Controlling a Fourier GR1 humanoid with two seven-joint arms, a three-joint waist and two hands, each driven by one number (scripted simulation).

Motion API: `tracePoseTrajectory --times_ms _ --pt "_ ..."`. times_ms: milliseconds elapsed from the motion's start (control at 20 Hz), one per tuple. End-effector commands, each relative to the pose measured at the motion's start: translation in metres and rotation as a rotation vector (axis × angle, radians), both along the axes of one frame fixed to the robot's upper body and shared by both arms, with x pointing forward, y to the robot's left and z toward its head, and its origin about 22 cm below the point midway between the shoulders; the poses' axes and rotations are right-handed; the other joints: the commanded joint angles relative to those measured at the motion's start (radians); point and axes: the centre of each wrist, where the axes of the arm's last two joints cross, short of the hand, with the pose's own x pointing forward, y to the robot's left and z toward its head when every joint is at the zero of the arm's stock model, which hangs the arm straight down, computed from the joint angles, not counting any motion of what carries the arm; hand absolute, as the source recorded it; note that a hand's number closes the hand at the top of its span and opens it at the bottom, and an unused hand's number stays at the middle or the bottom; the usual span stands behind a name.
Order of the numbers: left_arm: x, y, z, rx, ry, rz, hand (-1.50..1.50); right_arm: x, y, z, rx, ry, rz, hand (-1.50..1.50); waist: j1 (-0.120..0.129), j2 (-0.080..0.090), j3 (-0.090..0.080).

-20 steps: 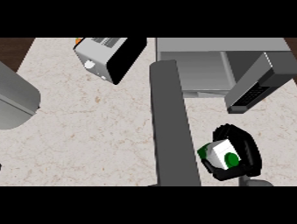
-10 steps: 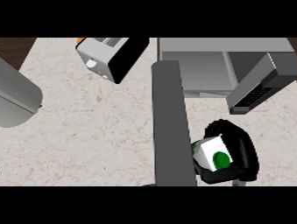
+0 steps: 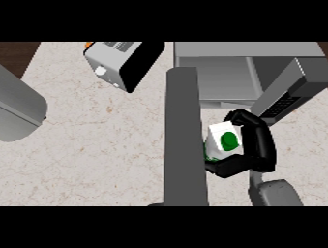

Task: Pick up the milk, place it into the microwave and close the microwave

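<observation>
Milk (image 3: 225, 143) sits inside the curled fingers (image 3: 260, 140) of the right hand (image 3: 248, 162), thumb below it, just short of the one open microwave (image 3: 227, 80) beyond the fingertips. One carton, probably light, stiff-sided and a bit slick; gripping across its flat sides seems best. One toaster (image 3: 120, 63) stands well left of the fingers. Left hand out of view.
</observation>
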Motion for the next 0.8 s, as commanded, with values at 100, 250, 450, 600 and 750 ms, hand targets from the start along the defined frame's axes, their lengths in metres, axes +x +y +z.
tracePoseTrajectory --times_ms 100,250,450,600,750 --pt "0.004 0.002 0.000 0.011 0.019 -0.017 -1.50 0.056 0.021 0.007 -0.021 0.075 -0.134 1.50 0.019 0.005 -0.005" --pt "0.016 0.013 -0.002 0.000 0.009 -0.036 -1.50 0.063 0.035 -0.016 -0.051 0.107 -0.187 1.50 0.028 0.009 -0.004" --pt "0.005 0.033 -0.001 0.009 -0.002 -0.022 -1.50 0.084 0.008 -0.035 -0.013 0.109 -0.168 1.50 0.024 0.008 -0.004" --pt "0.014 0.011 -0.007 -0.001 0.023 0.002 -1.50 0.100 0.010 -0.037 -0.009 0.111 -0.167 1.50 0.020 0.007 -0.004" --pt "0.019 0.021 -0.011 0.010 0.032 -0.023 -1.50 0.094 -0.002 -0.063 -0.058 0.071 -0.135 1.50 0.025 0.010 -0.004"
